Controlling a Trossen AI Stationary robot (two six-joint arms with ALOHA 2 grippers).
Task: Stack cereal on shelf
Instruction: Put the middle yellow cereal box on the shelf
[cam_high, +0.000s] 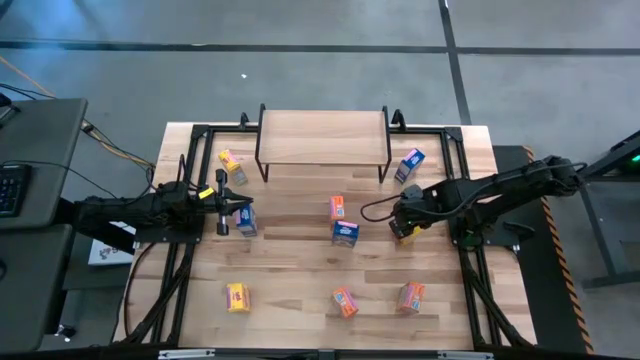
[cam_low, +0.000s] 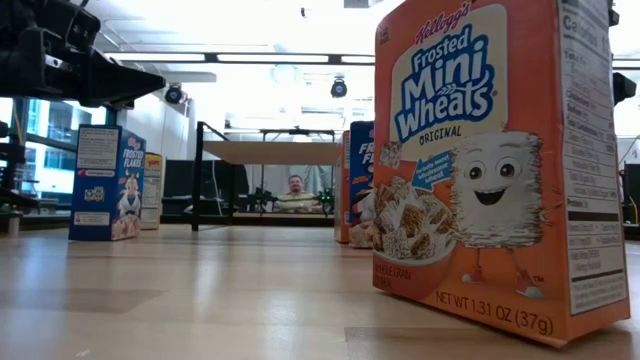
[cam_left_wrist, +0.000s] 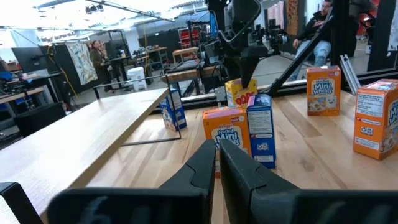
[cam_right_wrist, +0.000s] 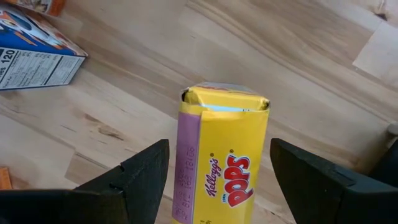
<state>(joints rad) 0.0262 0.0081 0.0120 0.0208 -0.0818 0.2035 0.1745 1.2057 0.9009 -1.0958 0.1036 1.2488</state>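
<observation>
Over the desk's right side, our spread right tool straddles a yellow cardboard cereal box; closing comes next.

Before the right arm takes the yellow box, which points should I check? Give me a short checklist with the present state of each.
1. Right gripper open: ok, its fingers stand wide apart.
2. Yellow Pops box lies between the fingers: ok, with a gap on each side.
3. Box gripped: not ok, neither finger touches it yet.
4. Room around the yellow box: ok, the blue box lies apart from it.
5. Shelf top has room: ok, no box is on the plank.
6. Left gripper out of the way: ok, it is shut, at the table's left side by another blue box.
</observation>
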